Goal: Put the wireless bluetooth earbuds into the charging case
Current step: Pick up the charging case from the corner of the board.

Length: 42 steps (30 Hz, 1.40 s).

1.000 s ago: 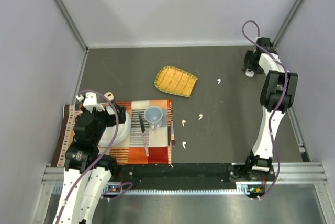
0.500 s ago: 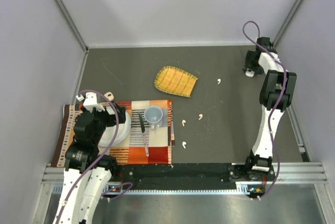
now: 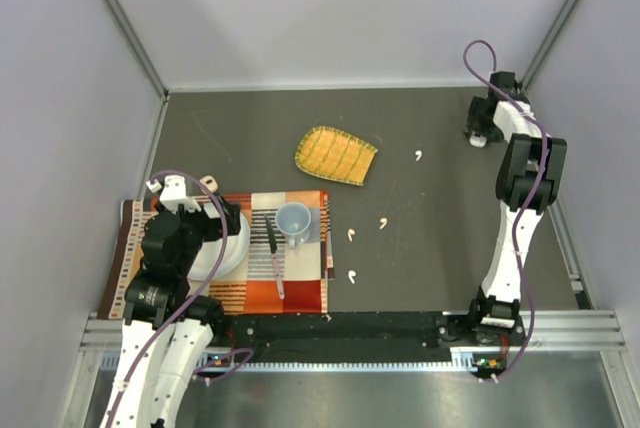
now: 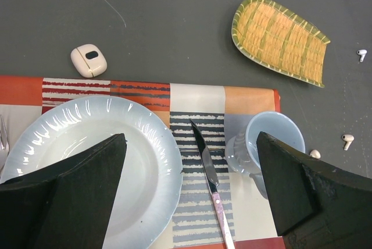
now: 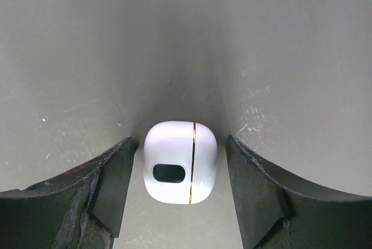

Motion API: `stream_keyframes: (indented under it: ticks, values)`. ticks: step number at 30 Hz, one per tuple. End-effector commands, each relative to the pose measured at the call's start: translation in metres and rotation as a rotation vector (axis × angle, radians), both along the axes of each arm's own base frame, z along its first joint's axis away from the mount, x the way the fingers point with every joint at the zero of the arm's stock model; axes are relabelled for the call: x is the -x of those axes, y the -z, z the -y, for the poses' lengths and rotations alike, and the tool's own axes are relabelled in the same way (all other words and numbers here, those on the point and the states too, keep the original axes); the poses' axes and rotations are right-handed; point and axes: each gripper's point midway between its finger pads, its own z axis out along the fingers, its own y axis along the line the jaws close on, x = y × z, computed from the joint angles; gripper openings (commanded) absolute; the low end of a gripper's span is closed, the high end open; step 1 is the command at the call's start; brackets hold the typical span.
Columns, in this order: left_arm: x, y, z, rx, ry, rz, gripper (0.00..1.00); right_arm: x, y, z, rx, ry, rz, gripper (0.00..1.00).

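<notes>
case: white charging case (image 5: 180,170), closed, gold seam, dark oval window
fingers: right gripper (image 5: 180,188) fingers (image 5: 113,182) either side, not touching it
surface: grey, scuffed (image 5: 261,95)

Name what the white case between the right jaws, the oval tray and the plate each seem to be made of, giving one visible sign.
White case: probably glossy plastic; smooth shell, thin seam.
Oval tray: looks like woven straw or bamboo; visible weave, green rim.
Plate: probably glazed ceramic or glass; bright glints, fluted rim.

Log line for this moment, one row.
right end effector: straddling white charging case, no contact seen | left end effector: open over plate | earbuds: on table
</notes>
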Motion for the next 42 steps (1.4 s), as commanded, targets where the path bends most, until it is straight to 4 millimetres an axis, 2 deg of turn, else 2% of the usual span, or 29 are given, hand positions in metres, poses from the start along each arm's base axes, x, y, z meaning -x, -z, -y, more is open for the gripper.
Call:
stream_keyframes:
  ticks: [1,6,7,14,17,22,25,26,29,30,32,33,34,35,36,37,38,39,40,42]
  values:
    - [-0.006,-0.012,0.002,0.003,0.007,0.050,0.99,0.017,0.007,-0.010,-0.033,0.000,-0.050,0.65]
    - [-0.006,-0.011,0.003,0.004,0.012,0.047,0.99,0.023,0.010,-0.010,-0.035,0.009,-0.061,0.60]
    - [-0.007,-0.012,0.003,0.004,0.013,0.047,0.99,0.022,0.005,-0.011,-0.034,0.009,-0.049,0.59]
    - [-0.007,-0.012,0.004,0.005,0.021,0.049,0.99,0.026,-0.006,-0.013,-0.030,0.006,-0.032,0.66]
    - [-0.006,-0.013,0.004,0.006,0.022,0.052,0.99,0.027,0.001,-0.016,-0.046,0.003,-0.044,0.61]
    - [-0.006,-0.013,0.004,0.007,0.020,0.053,0.99,0.026,-0.005,-0.014,-0.045,0.031,-0.028,0.59]
    - [-0.006,-0.012,0.005,0.006,0.025,0.048,0.99,0.025,-0.002,-0.014,-0.046,0.034,-0.035,0.49]
    - [-0.006,-0.012,0.005,0.006,0.025,0.047,0.99,0.026,-0.003,-0.015,-0.049,0.031,-0.035,0.36]
    - [-0.006,-0.012,0.004,0.004,0.021,0.047,0.99,0.028,-0.014,-0.019,-0.052,0.017,-0.018,0.29]
    - [-0.006,-0.011,0.004,0.004,0.021,0.046,0.99,0.026,-0.031,-0.022,-0.052,0.007,0.015,0.22]
    - [-0.006,-0.012,0.005,0.005,0.024,0.048,0.99,0.029,-0.045,-0.034,-0.072,-0.029,0.040,0.15]
    - [-0.006,-0.013,0.005,0.007,0.024,0.050,0.99,0.029,-0.058,-0.039,-0.072,-0.050,0.070,0.12]
    - [-0.006,-0.013,0.005,0.008,0.024,0.053,0.99,0.030,-0.087,-0.051,-0.072,-0.080,0.130,0.10]
    - [-0.006,-0.015,0.004,0.011,0.021,0.057,0.99,0.038,-0.095,-0.057,-0.074,-0.088,0.143,0.08]
    - [-0.005,-0.016,0.005,0.014,0.025,0.061,0.99,0.041,-0.108,-0.070,-0.108,-0.125,0.175,0.08]
    - [-0.005,-0.018,0.005,0.016,0.022,0.069,0.99,0.045,-0.149,-0.093,-0.149,-0.197,0.277,0.08]
    - [-0.004,-0.019,0.005,0.021,0.022,0.073,0.99,0.057,-0.150,-0.105,-0.177,-0.220,0.280,0.06]
    - [-0.004,-0.022,0.005,0.027,0.021,0.080,0.99,0.065,-0.162,-0.118,-0.211,-0.249,0.310,0.06]
    - [-0.003,-0.023,0.005,0.031,0.019,0.085,0.99,0.072,-0.181,-0.139,-0.271,-0.329,0.369,0.05]
    - [0.002,-0.030,0.012,0.053,0.055,0.108,0.99,0.103,-0.209,-0.170,-0.305,-0.416,0.436,0.03]
